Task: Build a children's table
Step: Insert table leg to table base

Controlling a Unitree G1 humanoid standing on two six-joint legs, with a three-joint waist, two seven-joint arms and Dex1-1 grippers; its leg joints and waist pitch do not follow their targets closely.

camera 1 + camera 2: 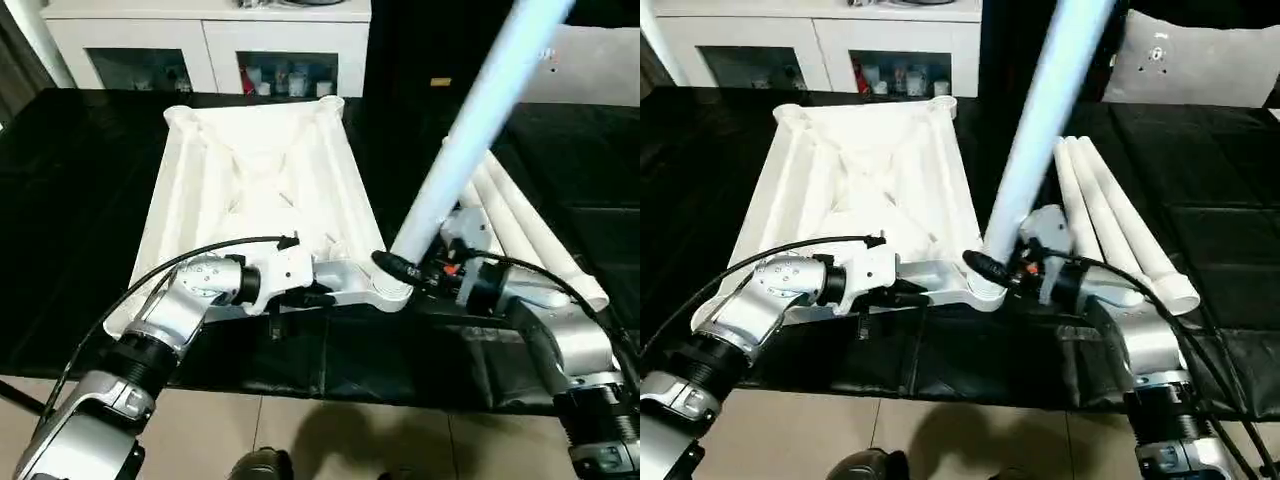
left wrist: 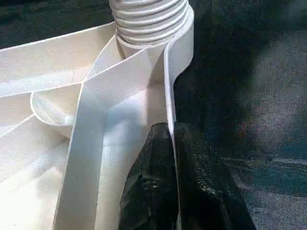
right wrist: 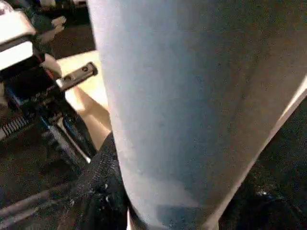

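Left end effector (image 1: 322, 293) pinches the upturned tabletop's (image 1: 255, 170) near rim beside the corner socket (image 1: 392, 294), where right end effector (image 1: 405, 266) grips a leaning leg (image 1: 470, 130); straightening it should help threading.

White plastic on black cloth

The tabletop (image 1: 255, 175) is smooth white plastic with a soft sheen along its ribs, and the leg (image 1: 470, 130) standing in its near corner socket is the same plain plastic, its threaded end (image 2: 151, 19) ridged. The loose legs (image 1: 1110, 215) beside the tabletop look alike. Under it the desk (image 1: 80, 180) wears a matt black cover, faintly creased like cloth. The left pincer (image 2: 168, 187) has dull, grainy black fingers; both forearms are satin silver metal with glossy black cables.
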